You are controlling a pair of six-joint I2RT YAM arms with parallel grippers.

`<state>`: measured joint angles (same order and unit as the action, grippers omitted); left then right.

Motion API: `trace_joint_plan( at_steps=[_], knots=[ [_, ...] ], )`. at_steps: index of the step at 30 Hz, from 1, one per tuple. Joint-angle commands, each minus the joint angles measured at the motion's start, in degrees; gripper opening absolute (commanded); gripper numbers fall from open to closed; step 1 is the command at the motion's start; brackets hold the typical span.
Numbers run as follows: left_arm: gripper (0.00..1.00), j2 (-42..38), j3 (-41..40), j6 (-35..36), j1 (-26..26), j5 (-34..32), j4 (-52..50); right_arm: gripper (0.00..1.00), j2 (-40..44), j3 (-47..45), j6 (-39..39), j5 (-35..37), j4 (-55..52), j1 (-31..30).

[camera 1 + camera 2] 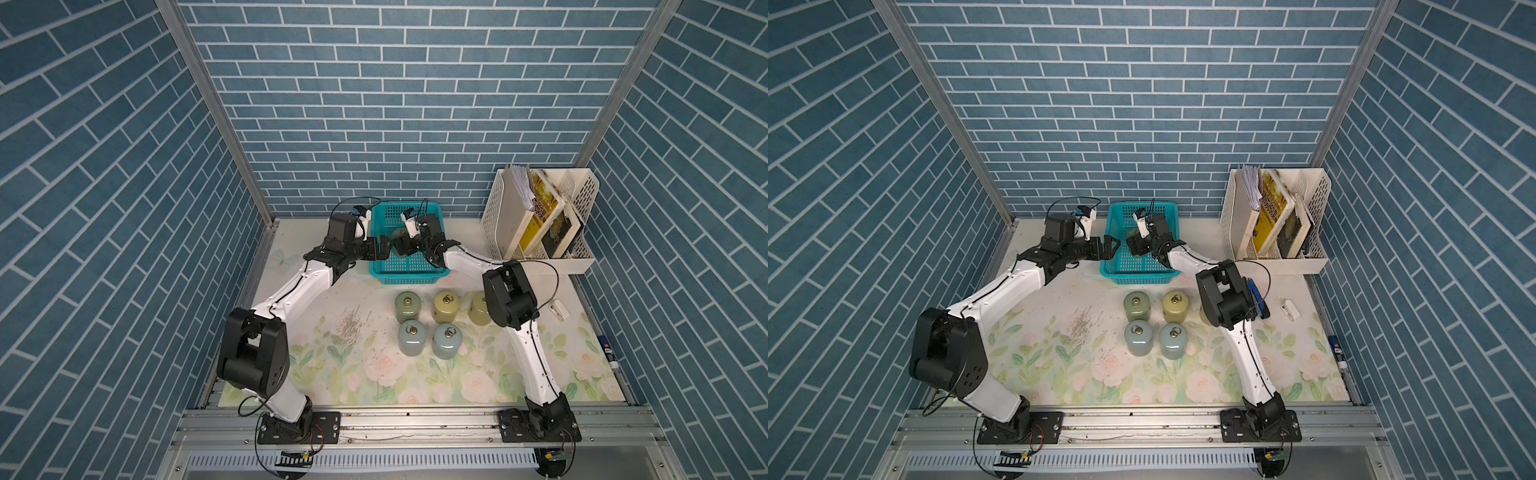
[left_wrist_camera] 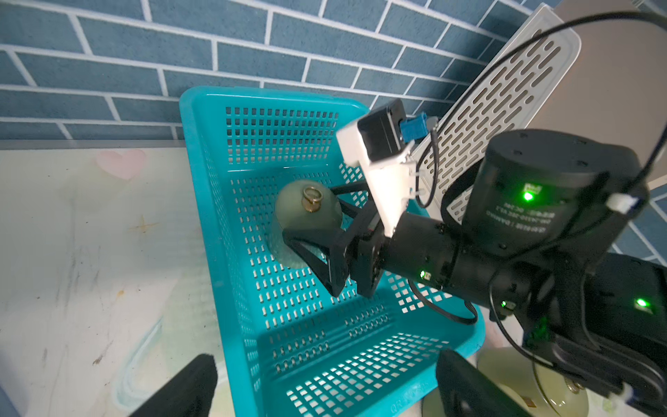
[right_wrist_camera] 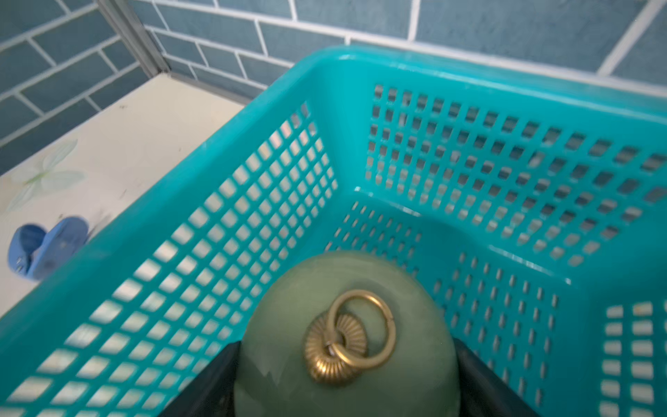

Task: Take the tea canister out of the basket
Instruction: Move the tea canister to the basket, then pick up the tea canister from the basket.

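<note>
The teal basket [image 1: 409,277] [image 1: 1138,277] stands at the back of the table, and a pale green tea canister [image 1: 401,235] [image 2: 296,213] [image 3: 288,325] with a brass ring on its lid sits upright inside it. My right gripper [image 1: 401,245] [image 1: 1136,247] [image 3: 346,397] reaches into the basket, and its black fingers [image 3: 216,379] press against both sides of the canister. My left gripper [image 1: 384,247] [image 2: 325,390] is open above the basket's left rim [image 2: 202,180], with nothing between its fingers.
Several more canisters [image 1: 409,307] [image 1: 449,338] stand on the floral mat in front of the basket. A white file rack [image 1: 540,220] with books is at the back right. A blue clip [image 3: 47,249] lies on the table beside the basket.
</note>
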<state>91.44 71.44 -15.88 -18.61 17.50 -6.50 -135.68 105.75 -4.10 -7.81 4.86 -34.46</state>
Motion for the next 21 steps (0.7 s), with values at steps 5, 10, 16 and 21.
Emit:
trace_joint_plan(
  at_steps=[5, 10, 16, 21],
  knots=[
    [1.0, -3.19, -0.95, -0.5, 0.47, 0.74, 0.97, 0.98, 3.0, -2.19, 3.63, 3.16, -2.35, -1.51],
    [1.0, -3.68, -0.86, -0.64, 0.45, 0.66, 0.88, 1.0, -0.14, 3.7, 4.36, 5.19, -5.32, -2.07],
    [1.0, -3.53, -0.99, -0.56, 0.47, 0.42, 0.55, 0.91, -4.83, 12.39, 5.01, 6.55, -11.34, -2.04],
    [1.0, -3.79, -1.22, -0.37, 0.5, 0.36, 0.4, 0.95, -4.65, 12.19, 5.45, 6.2, -12.9, -2.16]
  ],
)
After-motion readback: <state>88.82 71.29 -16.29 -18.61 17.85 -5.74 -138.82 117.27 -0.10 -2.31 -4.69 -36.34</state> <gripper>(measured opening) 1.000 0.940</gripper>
